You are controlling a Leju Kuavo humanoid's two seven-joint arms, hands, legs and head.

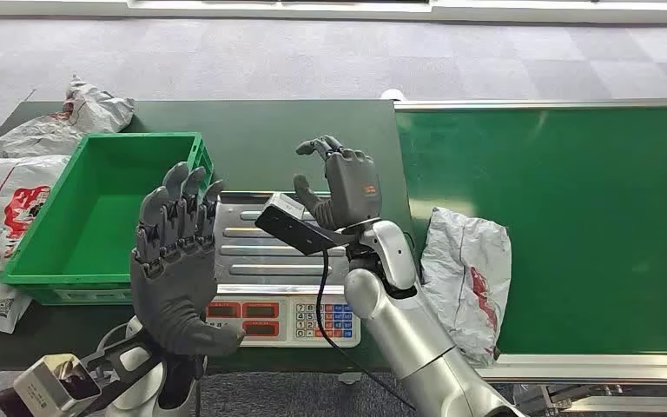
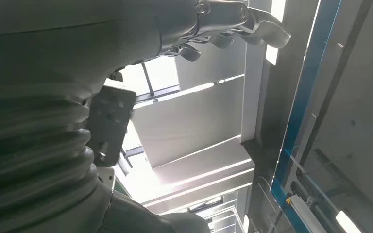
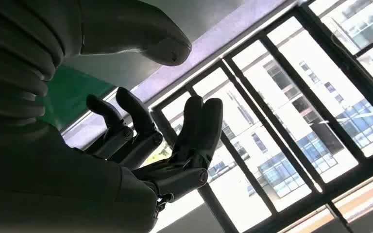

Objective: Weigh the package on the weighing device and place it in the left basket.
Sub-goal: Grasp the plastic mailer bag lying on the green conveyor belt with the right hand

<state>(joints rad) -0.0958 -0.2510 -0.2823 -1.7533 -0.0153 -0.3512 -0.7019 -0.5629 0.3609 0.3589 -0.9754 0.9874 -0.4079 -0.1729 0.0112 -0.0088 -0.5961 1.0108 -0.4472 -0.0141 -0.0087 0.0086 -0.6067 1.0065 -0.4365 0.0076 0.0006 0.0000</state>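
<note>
A crumpled white package with red print lies on the green belt, just right of my right forearm. The scale stands in front of me with a bare steel pan and a red display. Left of it sits the green basket, with nothing in it. My left hand is raised above the scale's left edge, fingers straight and apart, holding nothing. My right hand is raised over the scale's far right corner, fingers loosely spread and empty. In the right wrist view the right hand shows against windows.
More white bags lie behind the basket and another to its left on the dark table. A silver rail borders the belt's far side. Grey carpet lies beyond.
</note>
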